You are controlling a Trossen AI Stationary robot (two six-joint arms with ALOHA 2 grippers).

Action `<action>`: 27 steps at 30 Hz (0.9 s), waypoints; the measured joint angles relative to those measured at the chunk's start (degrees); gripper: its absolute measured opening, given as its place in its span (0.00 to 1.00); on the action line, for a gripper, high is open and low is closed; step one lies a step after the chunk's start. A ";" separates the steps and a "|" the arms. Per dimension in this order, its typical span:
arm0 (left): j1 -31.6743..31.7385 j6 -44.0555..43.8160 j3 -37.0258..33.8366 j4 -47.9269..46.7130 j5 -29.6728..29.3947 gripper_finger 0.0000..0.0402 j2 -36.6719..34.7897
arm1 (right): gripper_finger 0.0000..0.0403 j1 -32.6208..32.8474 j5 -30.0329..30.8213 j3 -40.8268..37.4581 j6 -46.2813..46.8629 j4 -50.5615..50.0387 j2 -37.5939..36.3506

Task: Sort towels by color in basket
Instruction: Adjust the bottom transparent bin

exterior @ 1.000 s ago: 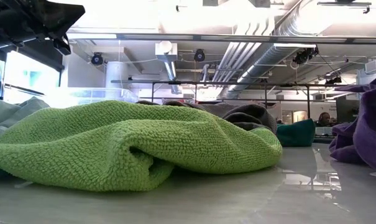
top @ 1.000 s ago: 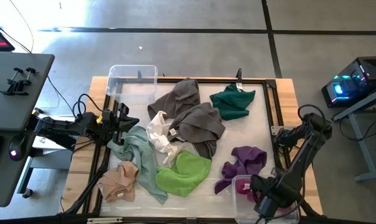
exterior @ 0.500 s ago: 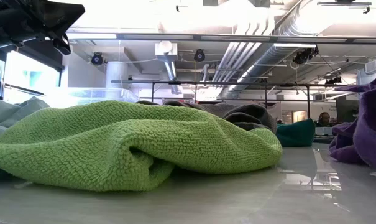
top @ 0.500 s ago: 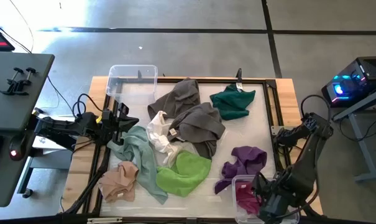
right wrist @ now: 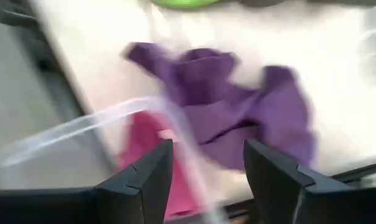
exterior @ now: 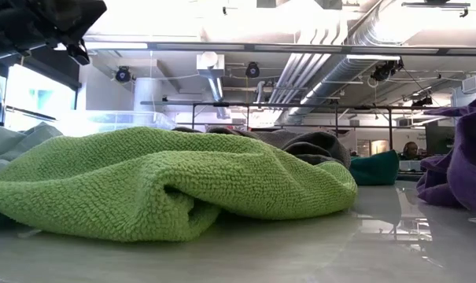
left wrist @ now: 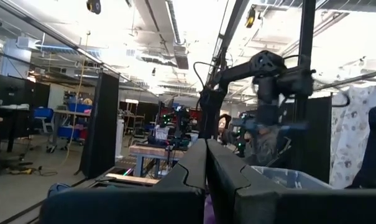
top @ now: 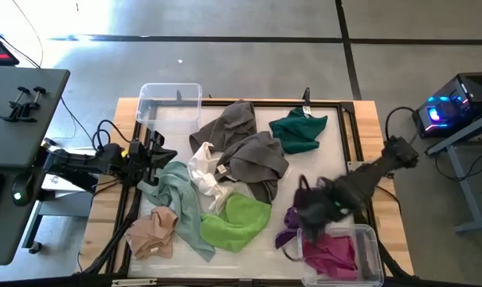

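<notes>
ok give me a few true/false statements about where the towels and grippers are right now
1. The magenta towel lies inside the clear bin at the table's near right corner. True.
2. The right gripper is clamped on the purple towel. False: its fingers are open and empty, above that towel.
3. The lime green towel sits in the other clear bin. False: it lies on the table.
4. The left gripper is shut, at the table's left edge. True.
5. The dark teal towel is on top of a grey towel. False: they lie apart.

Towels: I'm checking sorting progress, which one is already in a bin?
The magenta towel, lying inside the clear bin; the others lie on the table.
</notes>
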 joint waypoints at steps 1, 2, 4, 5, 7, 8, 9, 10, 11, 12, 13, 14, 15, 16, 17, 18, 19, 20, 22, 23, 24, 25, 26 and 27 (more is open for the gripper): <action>-0.02 0.00 0.00 -0.15 0.01 0.00 0.16 | 0.47 -2.16 -0.34 -1.45 -3.17 0.00 -0.02; -0.02 -0.02 0.00 -0.17 0.00 0.00 0.40 | 0.48 -4.30 -0.71 -2.81 -5.89 0.02 -0.02; -0.02 -0.15 0.00 -0.11 -0.02 0.00 0.78 | 0.49 -8.21 -0.97 -5.13 -9.87 0.77 -0.02; 0.00 -0.29 0.00 -0.10 -0.33 0.00 0.95 | 0.51 -10.25 -1.41 -6.17 -11.64 1.63 -0.02; -0.02 -0.37 0.00 -0.10 -0.53 0.00 1.28 | 0.54 -13.41 -2.87 -7.85 -14.43 3.19 -0.02; 0.00 -0.37 0.00 -0.15 -0.56 0.00 1.34 | 0.56 -14.72 -3.39 -8.60 -15.13 3.74 -0.02; 0.00 -0.38 0.00 -0.17 -0.58 0.00 1.37 | 0.59 -15.90 -3.82 -9.46 -16.04 4.44 -0.02; -0.02 -0.40 0.00 -0.05 -0.57 0.00 1.49 | 0.61 -17.03 -4.24 -10.38 -16.73 5.29 -0.02; -0.02 -0.53 0.00 -0.11 -0.57 0.00 1.52 | 0.63 -18.08 -4.63 -11.35 -17.19 5.91 -0.02; -0.02 -0.63 0.00 -0.24 -0.57 0.00 1.53 | 0.65 -18.93 -5.03 -12.35 -17.21 6.13 -0.02; -0.01 -0.93 0.00 -0.23 -0.57 0.00 1.61 | 0.66 -19.61 -5.85 -13.47 -16.94 6.29 -0.02; -0.02 -1.08 0.00 -0.20 -0.59 0.00 1.78 | 0.67 -20.22 -6.65 -14.66 -16.54 6.59 -0.02; -0.02 -1.45 0.00 -0.28 -0.57 0.00 1.92 | 0.68 -20.63 -7.47 -15.96 -16.32 7.09 -0.02; -0.02 -1.51 0.00 -0.46 -0.58 0.00 1.94 | 0.68 -20.73 -8.10 -17.23 -16.51 7.37 -0.02; -0.02 -1.53 0.00 -0.44 -0.57 0.00 1.96 | 0.69 -20.44 -8.21 -18.62 -17.29 7.66 -0.02; 0.00 -1.53 0.00 -0.40 -0.57 0.00 2.13 | 0.69 -19.87 -8.02 -20.11 -17.82 8.19 -0.14; -0.01 -1.65 0.00 -0.48 -0.55 0.00 2.28 | 0.69 -18.98 -7.52 -21.70 -17.87 9.44 -0.47; -0.02 -1.83 -0.01 -0.83 -0.44 0.00 2.36 | 0.69 -18.03 -7.27 -23.23 -17.68 11.51 -0.99; -0.02 -1.92 -0.02 -0.62 -0.43 0.00 2.86 | 0.69 -16.25 -7.28 -26.14 -16.33 15.69 -2.58; -0.02 -1.92 -0.02 -0.54 -0.45 0.00 3.19 | 0.69 -15.53 -7.27 -27.44 -15.07 16.95 -3.52; -0.02 -1.92 -0.02 -0.53 -0.46 0.00 3.43 | 0.69 -14.92 -7.17 -28.74 -13.43 17.49 -4.48; -0.02 -1.92 -0.02 -0.67 -0.53 0.00 3.60 | 0.69 -14.37 -6.40 -30.00 -11.50 17.64 -5.68; -0.01 -1.93 -0.02 -0.53 -0.57 0.00 3.79 | 0.69 -13.64 -5.31 -31.40 -9.31 17.58 -6.92; -0.02 -1.95 -0.02 -0.42 -0.59 0.00 4.06 | 0.69 -12.98 -4.66 -32.89 -6.83 17.91 -8.22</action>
